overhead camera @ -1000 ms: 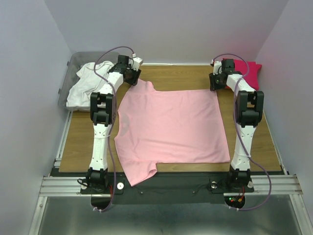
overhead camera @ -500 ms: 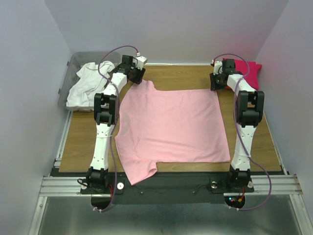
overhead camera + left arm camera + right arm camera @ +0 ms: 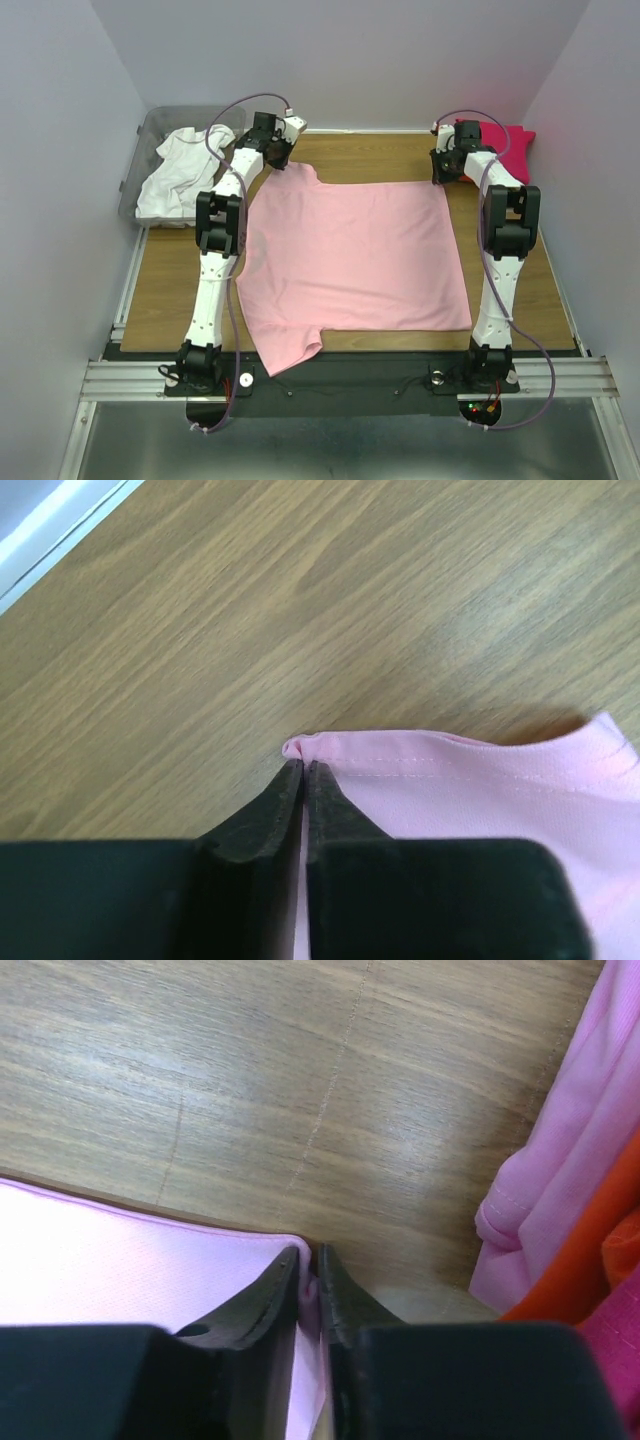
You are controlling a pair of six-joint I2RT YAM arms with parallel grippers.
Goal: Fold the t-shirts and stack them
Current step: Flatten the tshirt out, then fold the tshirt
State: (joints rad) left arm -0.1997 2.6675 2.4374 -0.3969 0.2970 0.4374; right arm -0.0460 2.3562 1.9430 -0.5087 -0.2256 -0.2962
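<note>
Table (image 3: pixel 380 160): wood-grain top, pale brown, a fine seam line across the boards.
Bin (image 3: pixel 148 128): clear grey plastic, far left corner, just beside the table edge.
Rails (image 3: pixel 350 378): aluminium, along the near edge.
Walls (image 3: pixel 340 60): plain, pale.

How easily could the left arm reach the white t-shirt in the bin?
Probably yes: the white t-shirt lies near, nothing between, but the left gripper is shut on the pink t-shirt.

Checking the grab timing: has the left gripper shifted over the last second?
Yes. The left gripper slid right, away from the bin, onto a corner of the pink shirt.
</note>
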